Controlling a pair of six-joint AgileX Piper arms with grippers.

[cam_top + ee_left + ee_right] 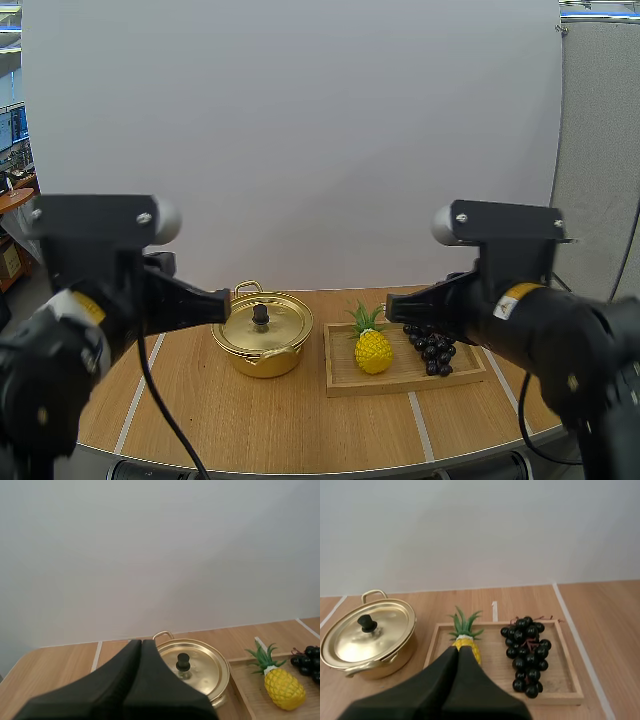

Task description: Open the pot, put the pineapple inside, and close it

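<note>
We hold both arms raised and empty-handed: our left gripper (224, 304) has its fingers pressed together into one wedge, nose near the pot (262, 360), and our right gripper (392, 303), closed the same way, noses over the wooden tray (400, 386). That split suits the job, we judge. The lid (283, 322) is still on. The pineapple (373, 351) lies in the tray, at three o'clock of the pot and nine o'clock of the grapes (432, 350), free to lift
</note>
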